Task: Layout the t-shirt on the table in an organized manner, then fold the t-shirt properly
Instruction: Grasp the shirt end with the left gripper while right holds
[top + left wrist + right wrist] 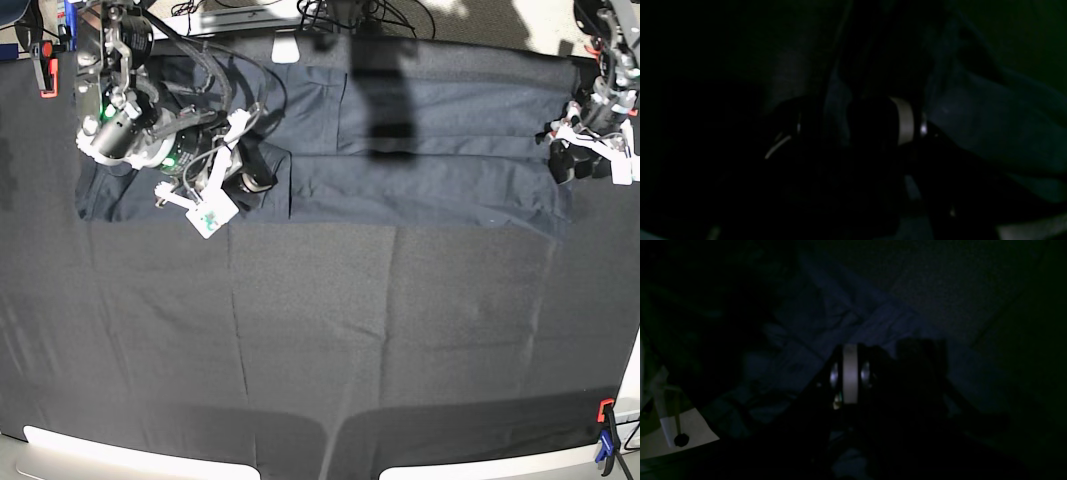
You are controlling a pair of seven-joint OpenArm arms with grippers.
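T-shirt (420, 150) is lying stretched wide across the far half of the table (320, 330) | left gripper (572, 160) is sitting at the shirt's right end, jaws standing part open above a fold of its cloth | right gripper (255, 172) is held shut above the shirt's left end

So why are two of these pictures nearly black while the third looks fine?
Both wrist views are badly underexposed, held above the dark t-shirt; only faint blue folds show. The base view is evenly lit and sharp, with one shadow falling across the shirt.
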